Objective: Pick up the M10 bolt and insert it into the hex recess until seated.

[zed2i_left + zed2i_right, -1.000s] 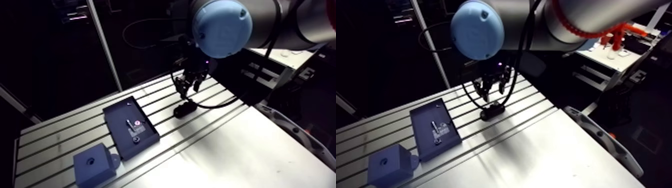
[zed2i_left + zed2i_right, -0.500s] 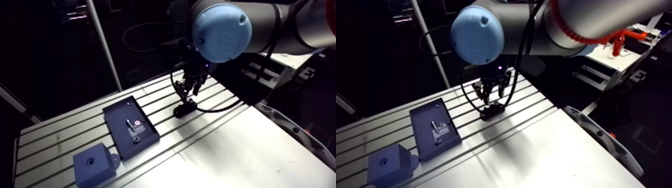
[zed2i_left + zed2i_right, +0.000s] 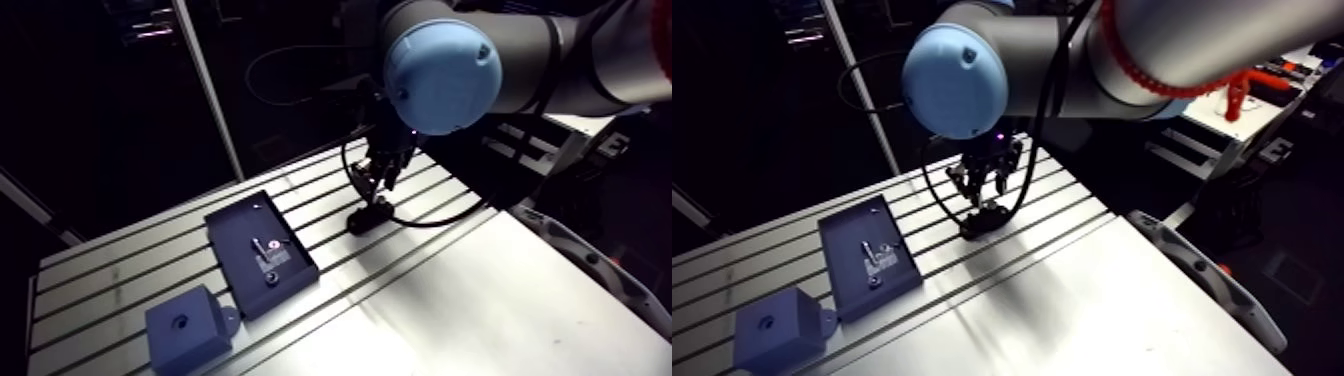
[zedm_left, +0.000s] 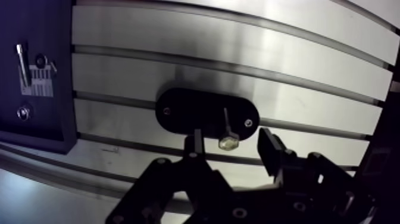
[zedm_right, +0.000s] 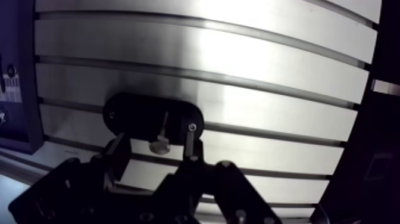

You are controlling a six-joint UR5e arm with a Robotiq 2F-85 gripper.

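- The tool (image 4: 232,149) hangs low over the bench (image 4: 238,53). Its two fingers (image 4: 196,143) are spread wide and hold nothing. The gap is far broader than what it straddles, probably so the fingers can come down on either side without a knock.
- The bolt (image 4: 227,132) stands upright directly between the fingers, head nearest the tool and shank pointing away from it. Neither finger appears to touch it.
- The shank stands in a black oval plate (image 4: 184,110) below the tool, and the head is held up above that plate. This perch seems meant to keep the head clear of the bench, leaving room for the fingertips beside it.
- The fingers line up across the bolt's length, which suits a squeeze on the head or just below it. The step in hand looks like closing for the pick.
- A dark tray (image 4: 56,113) with a few small pieces of hardware sits well off to one side of the tool. In the arm view a blue block (image 3: 185,328) with a round mark on top lies beyond the tray, farther from the tool.
- Which of these holds the hex recess cannot be told. The bolt is well apart from both, so carrying and seating are not yet done.
- An upright bolt will likely need no turning upright after the grab, but a firm, centred grip matters.
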